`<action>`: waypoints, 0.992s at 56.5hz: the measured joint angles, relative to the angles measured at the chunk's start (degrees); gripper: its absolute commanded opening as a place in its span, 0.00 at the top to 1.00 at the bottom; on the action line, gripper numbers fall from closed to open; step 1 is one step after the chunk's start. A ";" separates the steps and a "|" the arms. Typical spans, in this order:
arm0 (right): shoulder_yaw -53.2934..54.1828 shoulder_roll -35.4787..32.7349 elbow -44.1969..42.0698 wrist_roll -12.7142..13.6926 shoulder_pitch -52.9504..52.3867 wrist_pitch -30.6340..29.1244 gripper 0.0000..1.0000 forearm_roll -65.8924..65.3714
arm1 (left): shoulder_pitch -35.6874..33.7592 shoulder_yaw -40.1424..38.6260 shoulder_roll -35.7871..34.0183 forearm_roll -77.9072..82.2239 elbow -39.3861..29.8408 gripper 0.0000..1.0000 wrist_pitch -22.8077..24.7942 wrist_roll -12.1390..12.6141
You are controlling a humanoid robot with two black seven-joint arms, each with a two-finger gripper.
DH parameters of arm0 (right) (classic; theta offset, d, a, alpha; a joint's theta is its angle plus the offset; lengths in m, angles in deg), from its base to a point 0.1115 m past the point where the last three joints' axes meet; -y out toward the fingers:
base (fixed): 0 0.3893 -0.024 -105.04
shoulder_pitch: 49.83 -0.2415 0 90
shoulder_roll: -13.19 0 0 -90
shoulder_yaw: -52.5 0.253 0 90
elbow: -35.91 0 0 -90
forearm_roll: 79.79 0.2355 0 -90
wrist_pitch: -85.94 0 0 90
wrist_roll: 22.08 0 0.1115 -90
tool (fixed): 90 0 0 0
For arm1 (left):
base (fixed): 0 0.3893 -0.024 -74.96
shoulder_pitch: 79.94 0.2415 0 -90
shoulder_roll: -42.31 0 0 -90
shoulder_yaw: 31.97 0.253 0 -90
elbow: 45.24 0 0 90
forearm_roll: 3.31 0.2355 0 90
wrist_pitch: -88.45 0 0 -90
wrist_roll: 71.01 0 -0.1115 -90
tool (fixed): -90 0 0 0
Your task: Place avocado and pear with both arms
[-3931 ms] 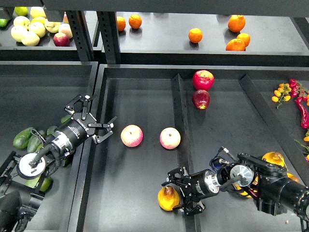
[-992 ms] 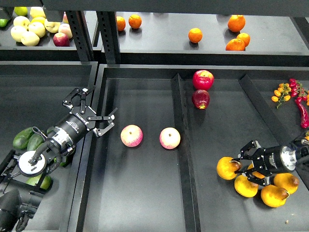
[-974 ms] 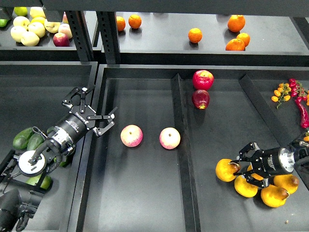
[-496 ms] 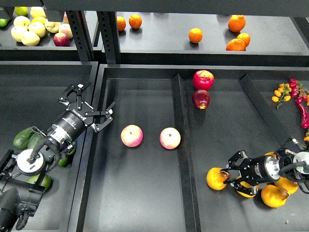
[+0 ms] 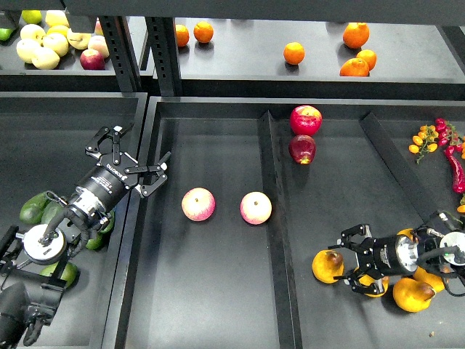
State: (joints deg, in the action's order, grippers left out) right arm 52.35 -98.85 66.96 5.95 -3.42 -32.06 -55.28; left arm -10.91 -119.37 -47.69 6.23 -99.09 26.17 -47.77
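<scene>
Left gripper point(image 5: 129, 161) is hovering over the wall between the left bin point(image 5: 58, 131) and the middle tray point(image 5: 211, 305). Its fingers are spread wide and holding nothing. The avocados point(image 5: 35, 209) are lying in a cluster at the near end of the left bin, under and beside the left arm's thick joints, well behind the gripper. Which one is the target cannot be told; none is being gripped.

Right gripper point(image 5: 348, 258) is reaching leftward low in the right tray point(image 5: 341, 189). Its fingers are apart, the tips sitting just beside a pear point(image 5: 327, 266), which is resting on the tray floor with its stem end toward the gripper. Whether the fingertips are touching the fruit cannot be told; they are not closing around it. More pears point(image 5: 411, 294) are piled close behind the gripper, partly hidden by the wrist.

Elsewhere: two pink apples point(image 5: 198, 203) are sitting in the middle tray, two red apples point(image 5: 306, 120) at the far end of the right tray, oranges point(image 5: 293, 53) on the back shelf.

Progress, as a judgement: the pear has been carried from the middle tray and set down in the right tray. Neither fruit is in a gripper, and no placing spot is marked in view. The right side has just let go of the pear, with the fingers open beside it. The left side has more to do: the gripper is pointing away from the avocados and would need to come back and down to them. The avocado's pick and placement seem to remain.
</scene>
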 measured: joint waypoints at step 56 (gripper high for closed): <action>50.09 12.12 -8.86 -15.64 4.46 0.00 0.01 -0.14 | -0.80 -1.31 0.00 -3.74 0.24 0.01 -0.29 -4.88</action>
State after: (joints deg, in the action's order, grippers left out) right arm 102.44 -86.74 58.09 -9.69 1.04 -32.06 -55.41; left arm -11.71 -120.67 -47.69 2.49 -98.85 25.88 -52.66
